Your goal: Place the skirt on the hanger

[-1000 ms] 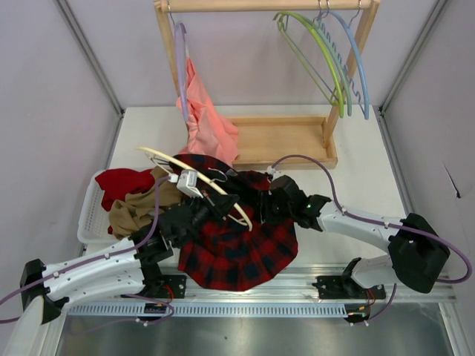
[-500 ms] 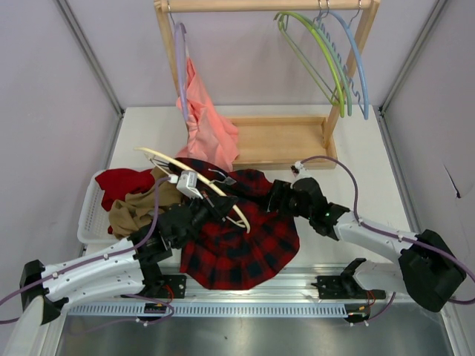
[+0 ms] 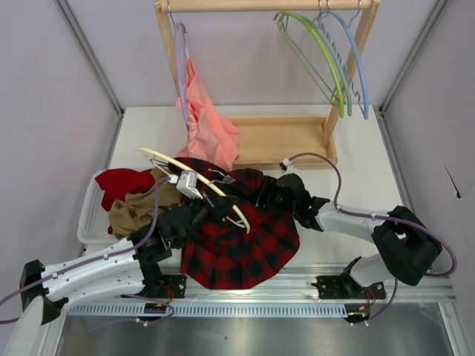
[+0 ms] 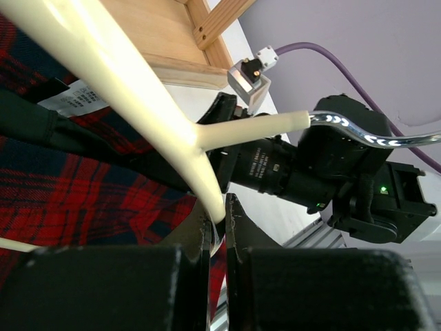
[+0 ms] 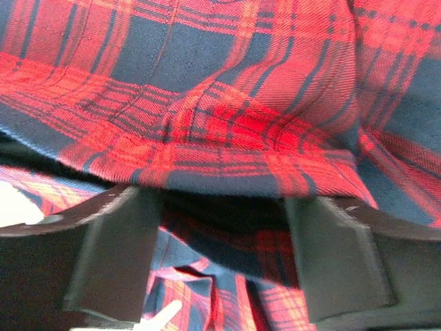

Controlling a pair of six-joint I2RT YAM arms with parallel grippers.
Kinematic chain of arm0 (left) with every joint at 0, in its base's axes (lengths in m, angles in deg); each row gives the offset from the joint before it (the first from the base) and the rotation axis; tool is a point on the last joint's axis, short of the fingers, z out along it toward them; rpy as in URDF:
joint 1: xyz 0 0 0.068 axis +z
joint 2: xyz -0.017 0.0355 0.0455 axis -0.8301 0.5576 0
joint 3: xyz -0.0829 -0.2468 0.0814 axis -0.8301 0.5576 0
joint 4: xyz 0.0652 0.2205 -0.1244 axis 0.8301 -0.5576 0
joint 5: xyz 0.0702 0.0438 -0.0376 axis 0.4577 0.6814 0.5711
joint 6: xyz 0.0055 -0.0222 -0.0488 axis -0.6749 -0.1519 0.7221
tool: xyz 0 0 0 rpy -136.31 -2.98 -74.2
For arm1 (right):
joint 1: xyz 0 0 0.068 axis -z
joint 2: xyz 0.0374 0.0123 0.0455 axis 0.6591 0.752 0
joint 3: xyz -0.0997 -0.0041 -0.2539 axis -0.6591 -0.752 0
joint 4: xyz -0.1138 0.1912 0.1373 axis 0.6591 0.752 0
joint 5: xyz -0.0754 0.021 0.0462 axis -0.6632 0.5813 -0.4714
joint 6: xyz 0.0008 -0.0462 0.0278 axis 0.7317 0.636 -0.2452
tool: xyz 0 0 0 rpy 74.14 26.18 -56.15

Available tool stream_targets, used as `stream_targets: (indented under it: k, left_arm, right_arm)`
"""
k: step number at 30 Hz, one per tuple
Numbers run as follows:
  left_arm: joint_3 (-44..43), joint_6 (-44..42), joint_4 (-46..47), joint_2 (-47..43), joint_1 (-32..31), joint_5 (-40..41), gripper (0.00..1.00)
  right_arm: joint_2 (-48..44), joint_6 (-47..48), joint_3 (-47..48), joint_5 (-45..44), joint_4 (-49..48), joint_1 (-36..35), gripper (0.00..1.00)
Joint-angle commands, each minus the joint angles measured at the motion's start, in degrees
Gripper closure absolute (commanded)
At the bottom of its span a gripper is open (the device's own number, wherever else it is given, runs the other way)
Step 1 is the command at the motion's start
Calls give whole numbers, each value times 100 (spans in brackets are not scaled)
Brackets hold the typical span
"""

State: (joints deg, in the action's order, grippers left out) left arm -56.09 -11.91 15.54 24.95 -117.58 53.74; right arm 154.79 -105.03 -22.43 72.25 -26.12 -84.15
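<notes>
Left tool [image 4: 217,215] clamps hanger [image 4: 117,76]; right tool [image 5: 220,262] apparently straddles skirt [image 5: 227,124] fold

Left fingers [image 4: 240,238] closed, right fingers [image 5: 114,256] wide apart

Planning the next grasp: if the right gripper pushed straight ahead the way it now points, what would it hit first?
The skirt: in the right wrist view a plaid fold lies directly ahead of the open right gripper, though exact depth is unclear.
</notes>
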Motion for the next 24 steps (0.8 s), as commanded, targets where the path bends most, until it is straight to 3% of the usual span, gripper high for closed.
stream_targets:
  k: [1,3,6,7,8,16,24]
  left_arm:
    - [-108,-33,265,-178,48,190,100]
    - [-99,-41,256,-187,48,199,100]
    - [-134,-50,212,-213,48,225,100]
    - [-160,-50,160,-213,48,234,100]
    - [-195,-59,124,-240,48,269,100]
    - [-231,-103,89,-249,48,384,100]
    - [-230,-86,185,-143,48,357,100]
  right_arm:
    - [265,17,442,-726,53,-129,30]
    - [475,-9,573,-788,-96,-138,37]
    - [644,-62,810,-806,-203,-138,72]
    - [626,-62,872,-806,-176,-138,95]
    - [591,-45,917,-815,-89,-138,100]
    - [-620,201,891,-113,342,222,100]
    - [-1386,202,241,214,-44,547,100]
